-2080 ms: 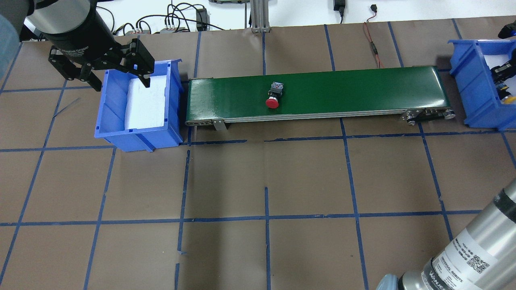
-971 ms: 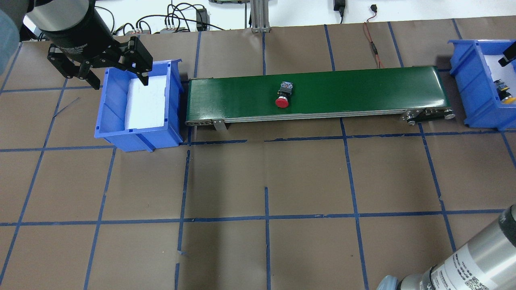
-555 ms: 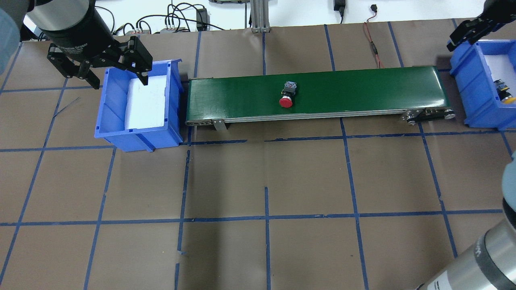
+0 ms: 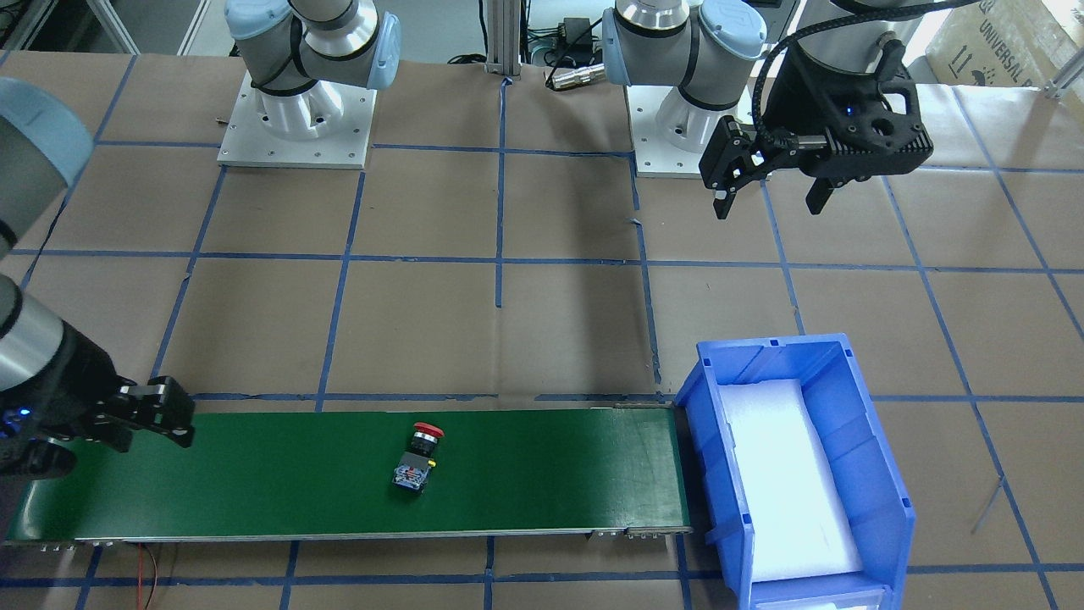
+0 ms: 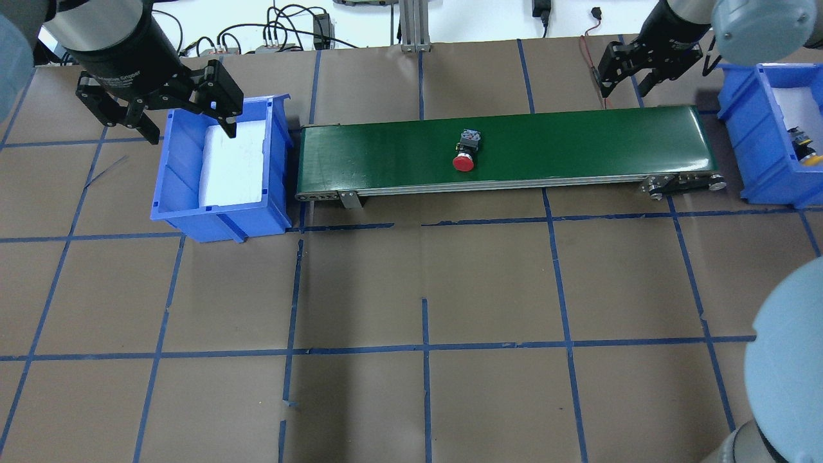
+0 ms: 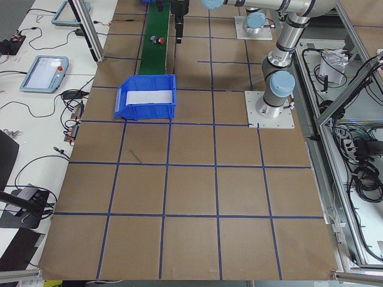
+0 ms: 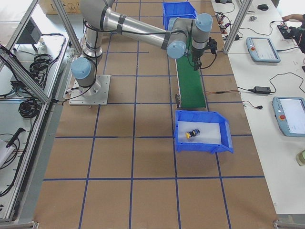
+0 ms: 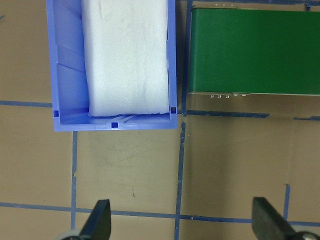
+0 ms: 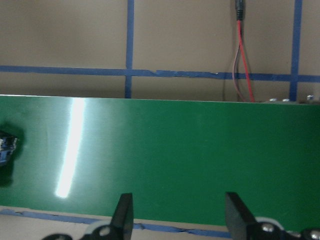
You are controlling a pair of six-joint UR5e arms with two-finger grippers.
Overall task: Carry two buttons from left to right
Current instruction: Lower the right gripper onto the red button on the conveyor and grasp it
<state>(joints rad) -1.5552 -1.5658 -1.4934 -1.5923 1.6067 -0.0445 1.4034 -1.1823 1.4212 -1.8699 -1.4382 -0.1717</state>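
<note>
The red button point(image 5: 464, 154) lies on its side mid-belt on the green conveyor point(image 5: 578, 141); it also shows in the front view point(image 4: 417, 457) and at the left edge of the right wrist view point(image 9: 6, 149). The yellow button point(image 5: 804, 146) lies in the right blue bin point(image 5: 752, 128), as the right side view shows point(image 7: 192, 134). My right gripper point(image 5: 627, 89) is open and empty above the far edge of the belt's right part point(image 9: 177, 220). My left gripper point(image 5: 191, 134) is open and empty, high over the table by the front right corner of the left blue bin point(image 5: 173, 161).
The left bin holds only a white foam pad point(image 8: 125, 55). A red and black cable point(image 5: 595, 71) lies on the table behind the belt's right end. Brown paper with blue tape lines covers the table point(image 5: 424, 289).
The red button has ridden the belt to the right. My right gripper has moved from over the right bin leftward to the belt's right part. My left gripper has barely moved.
</note>
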